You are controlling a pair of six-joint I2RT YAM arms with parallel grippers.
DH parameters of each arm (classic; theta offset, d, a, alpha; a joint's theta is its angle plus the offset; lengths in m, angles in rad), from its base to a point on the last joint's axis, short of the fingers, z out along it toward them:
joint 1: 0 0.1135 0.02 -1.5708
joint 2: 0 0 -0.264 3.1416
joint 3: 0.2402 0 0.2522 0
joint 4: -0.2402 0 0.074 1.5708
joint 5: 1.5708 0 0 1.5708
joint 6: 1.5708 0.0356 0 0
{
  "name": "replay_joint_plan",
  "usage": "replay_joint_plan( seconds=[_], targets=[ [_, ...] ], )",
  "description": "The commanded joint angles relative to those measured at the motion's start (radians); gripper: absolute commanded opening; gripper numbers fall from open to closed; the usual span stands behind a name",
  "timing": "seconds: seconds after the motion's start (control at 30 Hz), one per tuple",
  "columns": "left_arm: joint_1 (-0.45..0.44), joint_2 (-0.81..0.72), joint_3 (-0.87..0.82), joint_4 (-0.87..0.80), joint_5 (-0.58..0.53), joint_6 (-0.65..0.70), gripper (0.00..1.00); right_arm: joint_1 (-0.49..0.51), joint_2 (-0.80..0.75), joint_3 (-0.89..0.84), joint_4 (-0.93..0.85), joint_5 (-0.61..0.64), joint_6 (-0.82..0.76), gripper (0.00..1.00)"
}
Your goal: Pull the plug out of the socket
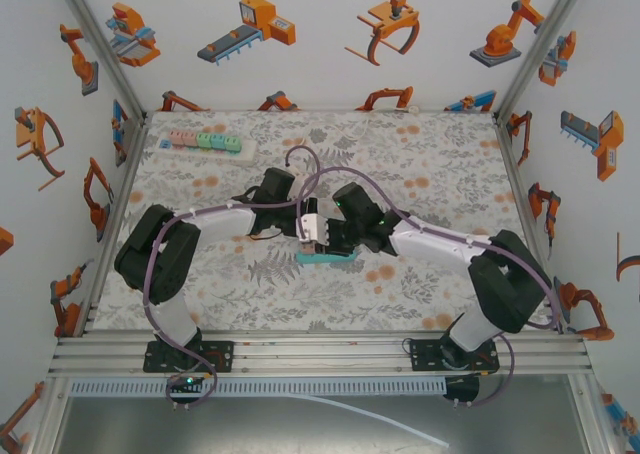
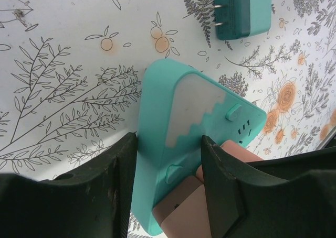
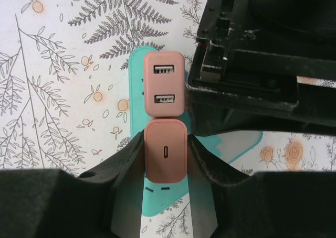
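Note:
The socket is a teal power strip (image 1: 325, 258) lying on the patterned table at the centre. My left gripper (image 2: 168, 141) is shut across the strip's width (image 2: 178, 101), one finger on each long side. Two pink plugs stand in the strip. My right gripper (image 3: 165, 139) is shut on the nearer one, a plug with a single slot port (image 3: 166, 155). The other pink plug (image 3: 164, 83), with two USB ports, stands just beyond it, untouched. From above, the left gripper (image 1: 306, 236) and right gripper (image 1: 335, 236) meet over the strip.
A loose teal plug (image 2: 242, 10) lies on the table beyond the strip, prongs pointing left. A pastel multi-socket strip (image 1: 205, 141) sits at the back left. The left gripper's black body (image 3: 252, 65) is close beside the pink plugs.

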Motion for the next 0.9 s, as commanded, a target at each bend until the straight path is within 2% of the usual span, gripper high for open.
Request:
replay_joint_plan(
  seconds=[0.0,0.2,0.37,0.57,0.7,0.87],
  targets=[
    [0.003,0.082,-0.074,-0.219,-0.209,0.058,0.44,-0.003,-0.11,0.017,0.166,-0.082,0.085,0.12],
    [0.001,0.064,-0.085,-0.205,-0.239,0.057,0.44,0.025,-0.111,0.014,0.109,-0.057,0.102,0.12],
    [0.006,0.01,-0.082,-0.167,-0.174,0.045,0.51,0.025,-0.186,-0.016,0.151,0.021,0.219,0.12],
    [0.005,-0.07,-0.034,-0.106,-0.1,0.039,0.61,0.024,-0.328,-0.083,0.235,0.243,0.665,0.1],
    [0.001,-0.13,-0.014,-0.052,-0.064,0.047,0.64,0.012,-0.453,-0.169,0.285,0.461,1.015,0.09],
    [-0.035,-0.248,-0.06,0.032,-0.026,0.077,0.65,-0.065,-0.565,-0.272,0.255,0.561,1.36,0.09]
  ],
)
